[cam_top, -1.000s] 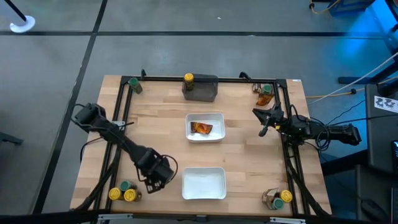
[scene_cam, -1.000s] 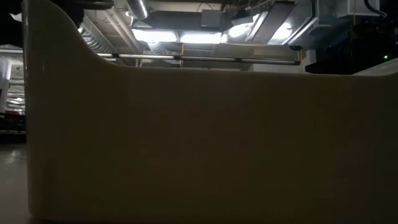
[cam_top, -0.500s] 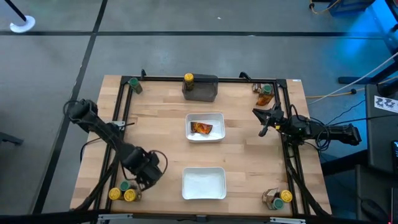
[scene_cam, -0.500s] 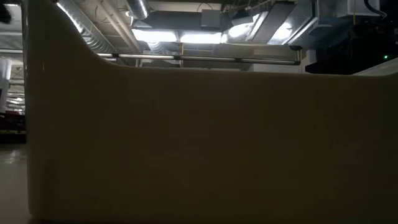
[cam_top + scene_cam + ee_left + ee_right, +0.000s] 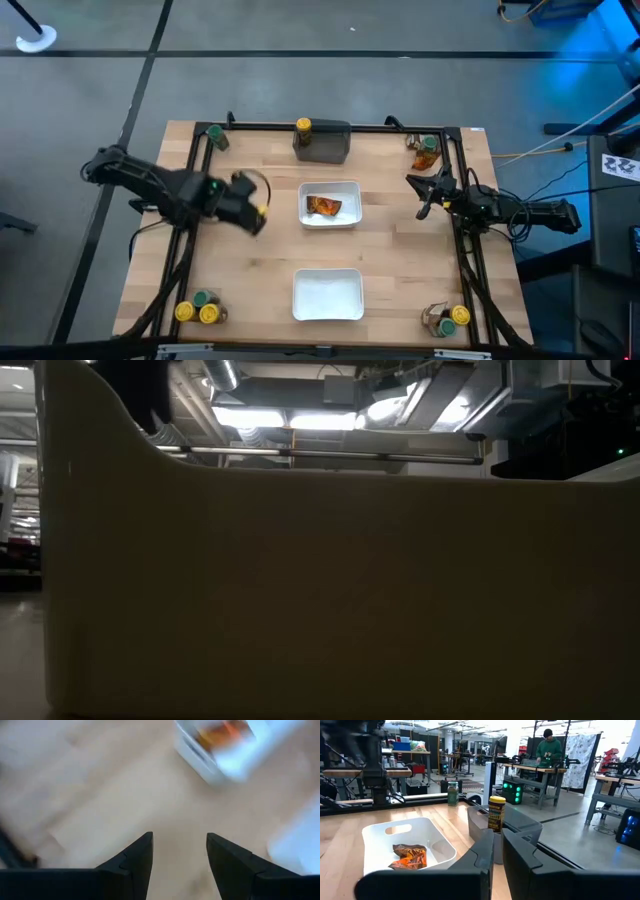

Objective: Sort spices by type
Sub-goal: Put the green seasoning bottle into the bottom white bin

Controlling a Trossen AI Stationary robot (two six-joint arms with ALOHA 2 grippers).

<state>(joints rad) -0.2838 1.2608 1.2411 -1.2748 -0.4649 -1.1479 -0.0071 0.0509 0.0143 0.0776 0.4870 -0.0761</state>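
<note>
A light wooden table with a black rail frame is sitting on a grey floor; beyond it, a workshop with benches is showing, and a person is standing at one bench.

The left gripper is hovering left of centre, beside the upper tray, its jaws standing partly apart with nothing visible between them. The right gripper is waiting at the right edge, jaws nearly together and empty.

An orange sachet is lying in the upper tray; the lower tray is sitting below it. Jars are standing at the lower left, others at the remaining corners, and a yellow-lidded jar is on the grey block.
</note>
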